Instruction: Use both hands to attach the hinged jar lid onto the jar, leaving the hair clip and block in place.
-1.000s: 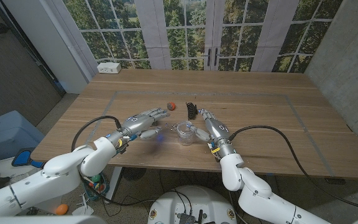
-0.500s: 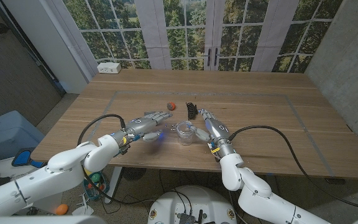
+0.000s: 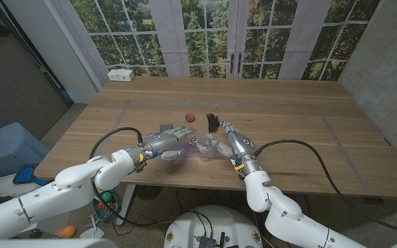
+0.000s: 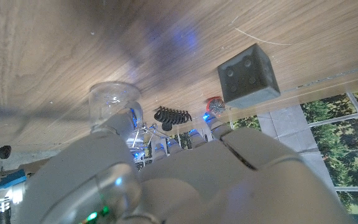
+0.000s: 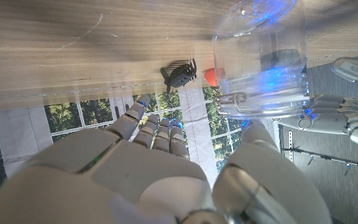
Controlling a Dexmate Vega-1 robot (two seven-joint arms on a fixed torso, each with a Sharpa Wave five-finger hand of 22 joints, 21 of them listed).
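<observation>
The clear glass jar is catching blue glints; the hair clip is showing black, the block grey, against the brown wood-grain surface.

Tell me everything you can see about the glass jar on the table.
The jar is small, clear glass, standing upright on the wooden table between the two hands. A wire clasp rings its neck, as the right wrist view shows. Blue light glints in it. The right hand sits close beside it; whether it touches is unclear. The left hand is apart.
</observation>
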